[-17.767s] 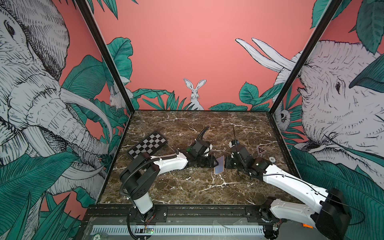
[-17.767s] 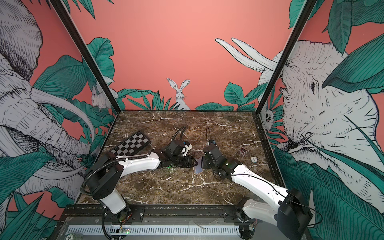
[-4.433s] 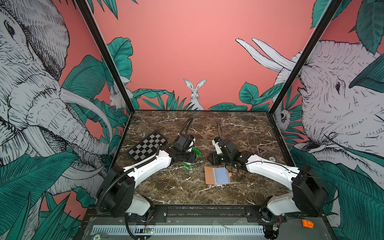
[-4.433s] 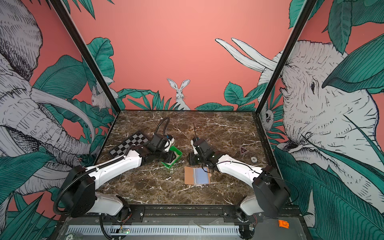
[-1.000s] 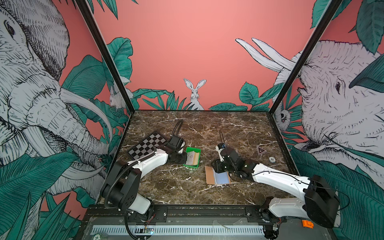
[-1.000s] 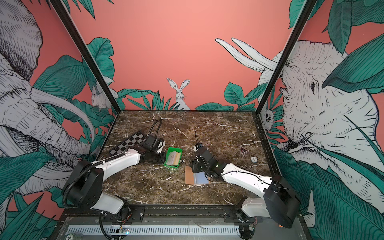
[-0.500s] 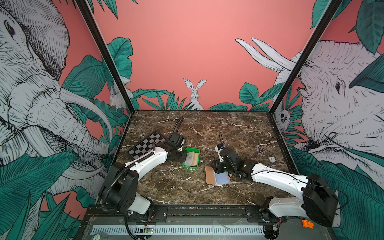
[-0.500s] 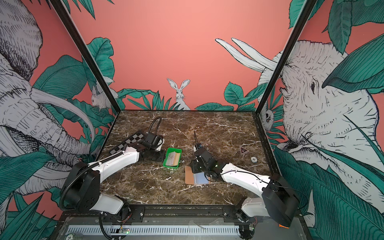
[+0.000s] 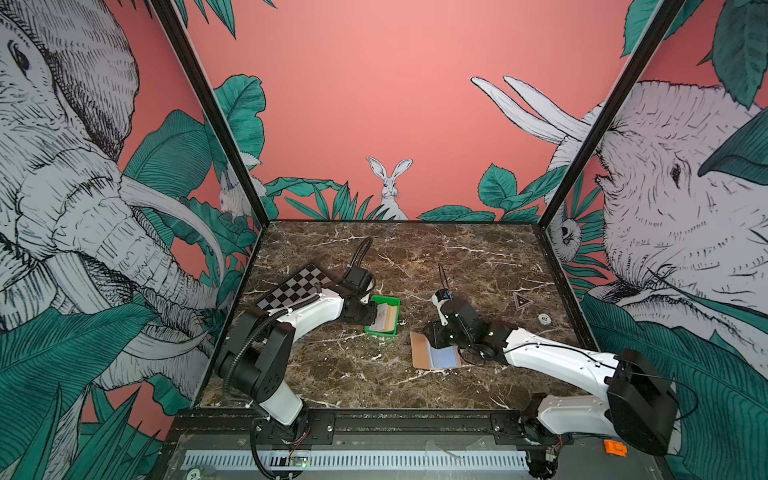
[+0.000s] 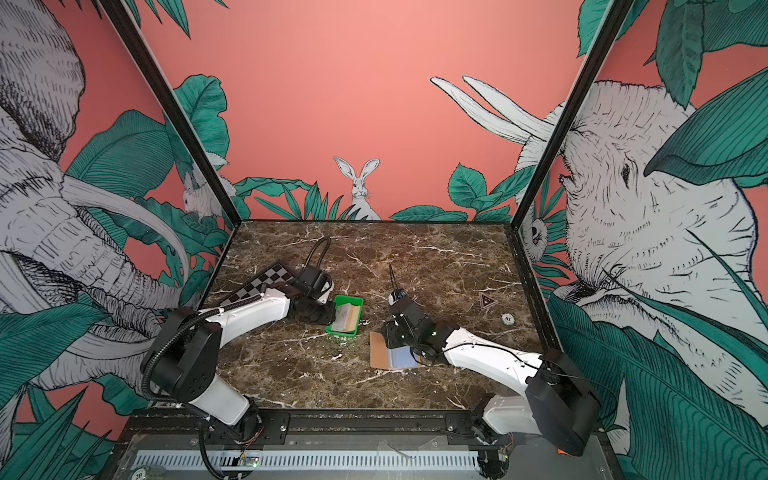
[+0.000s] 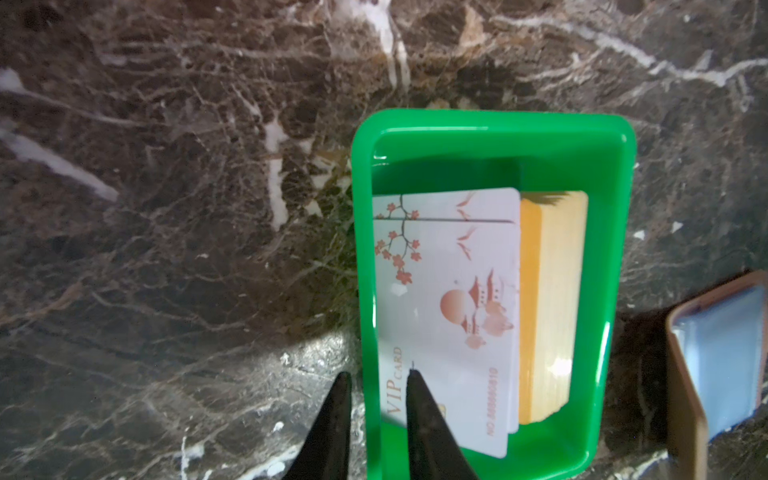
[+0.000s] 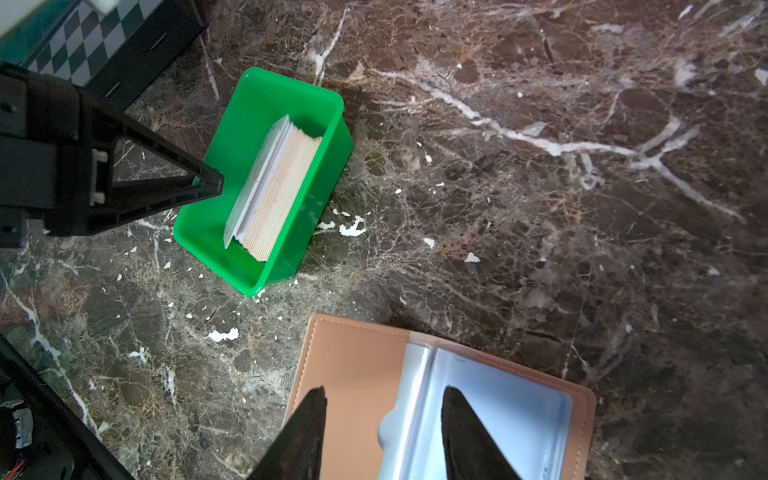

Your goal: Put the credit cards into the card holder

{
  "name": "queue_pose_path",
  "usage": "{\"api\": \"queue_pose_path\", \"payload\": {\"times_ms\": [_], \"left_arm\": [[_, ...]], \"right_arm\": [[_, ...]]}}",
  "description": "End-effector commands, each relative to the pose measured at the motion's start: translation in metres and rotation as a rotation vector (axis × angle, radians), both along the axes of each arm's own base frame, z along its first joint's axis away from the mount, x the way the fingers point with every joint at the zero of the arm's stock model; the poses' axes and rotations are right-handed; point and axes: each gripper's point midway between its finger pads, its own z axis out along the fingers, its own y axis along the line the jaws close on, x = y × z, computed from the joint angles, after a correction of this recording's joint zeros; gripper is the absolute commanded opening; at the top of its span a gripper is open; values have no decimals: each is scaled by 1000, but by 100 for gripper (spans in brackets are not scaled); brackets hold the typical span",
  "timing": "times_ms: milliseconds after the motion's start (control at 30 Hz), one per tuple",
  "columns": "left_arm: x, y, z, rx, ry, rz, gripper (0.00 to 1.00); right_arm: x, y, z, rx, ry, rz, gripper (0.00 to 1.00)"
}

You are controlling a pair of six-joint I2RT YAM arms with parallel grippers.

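I have the left gripper (image 11: 376, 388) down at the near-left wall of the green tray (image 11: 490, 124), its jaws set narrow and straddling that wall: one fingertip sits outside on the marble counter (image 11: 166, 208), the other inside against the face of the front white card, and I cannot tell whether it actually pinches anything. The credit cards (image 11: 449, 307) stand on edge as a leaning stack inside the tray, white printed faces toward my left gripper and the yellowish card edges behind; in both top views the tray (image 9: 392, 300) (image 10: 355, 300) sits around the middle of the counter, a little left of centre. The card holder (image 12: 361, 374) lies open and flat just to the right of the tray, nearer the front edge of the counter, tan cover down and pale blue sleeves facing up. My right gripper (image 12: 382, 419) is half open over the holder's fold, one fingertip above the tan flap and one above the blue sleeve, gripping nothing that I can make out. The checkered board (image 9: 293, 286) lies toward the left edge of the counter, behind the left arm.
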Motion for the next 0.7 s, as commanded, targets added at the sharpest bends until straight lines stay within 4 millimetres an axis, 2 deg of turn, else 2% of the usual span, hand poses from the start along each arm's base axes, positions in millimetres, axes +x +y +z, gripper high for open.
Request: {"api": "queue_pose_path", "payload": {"times_ms": [0,233,533,667], "left_arm": [[0,-4,1,-28,7,22,23],[-6,2,-2,-41,24,101,10],[-14,15,-5,-49,23,242,5],[-14,14,-4,-82,19,294,6]], "right_arm": [[1,1,5,17,-24,-11,45],[2,2,4,18,-22,-11,45],[2,4,2,23,-18,-7,45],[2,4,1,25,-17,-8,45]]}}
